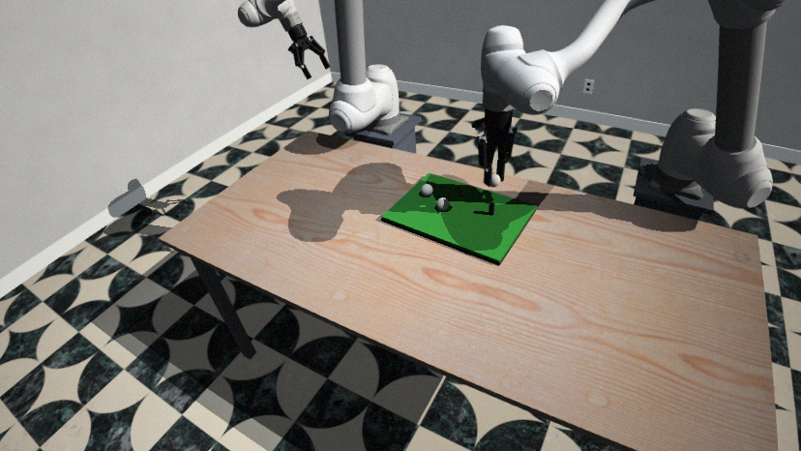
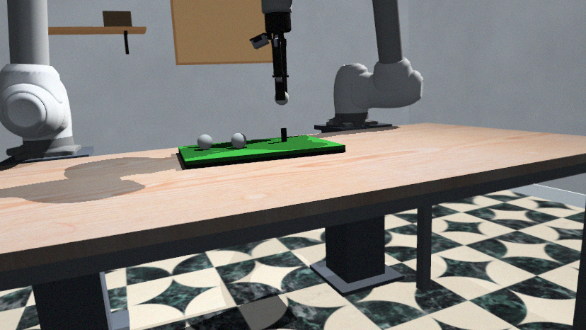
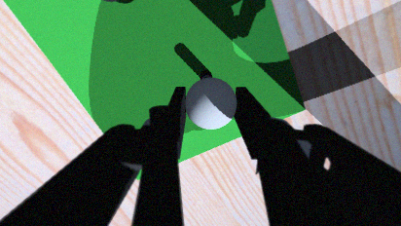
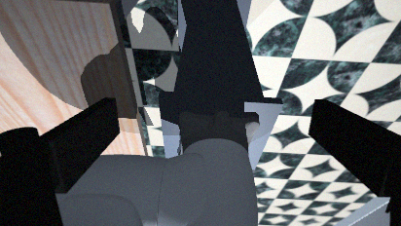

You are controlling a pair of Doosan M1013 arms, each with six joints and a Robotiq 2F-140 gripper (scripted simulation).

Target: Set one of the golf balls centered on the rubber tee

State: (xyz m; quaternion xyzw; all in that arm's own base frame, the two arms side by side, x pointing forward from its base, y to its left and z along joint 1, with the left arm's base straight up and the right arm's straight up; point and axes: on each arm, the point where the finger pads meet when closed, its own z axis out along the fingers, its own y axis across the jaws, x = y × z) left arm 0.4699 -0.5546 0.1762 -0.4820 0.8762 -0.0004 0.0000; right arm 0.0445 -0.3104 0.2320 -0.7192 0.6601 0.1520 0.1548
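Observation:
My left gripper (image 1: 493, 176) (image 2: 281, 96) (image 3: 210, 101) is shut on a white golf ball (image 1: 495, 180) (image 2: 282, 102) (image 3: 210, 104), held low between the fingertips. It hangs in the air above the black rubber tee (image 1: 491, 208) (image 2: 283, 134) (image 3: 205, 76), with a clear gap. In the left wrist view the ball hides most of the tee, including its opening. The tee stands upright on the green mat (image 1: 504, 249) (image 2: 323, 148) (image 3: 44, 29). Two other golf balls, one (image 1: 427, 190) (image 2: 204, 141) and another (image 1: 442, 203) (image 2: 238, 140), rest on the mat. My right gripper (image 1: 316, 70) (image 4: 214, 116) is open, empty and far from the mat.
The wooden table (image 1: 560, 314) (image 2: 254, 194) extends around the mat. The right arm's base (image 1: 383, 126) (image 2: 37, 147) and the left arm's base (image 1: 672, 185) (image 2: 352, 118) stand beyond the table's far edge. Arm shadows fall across the mat and table.

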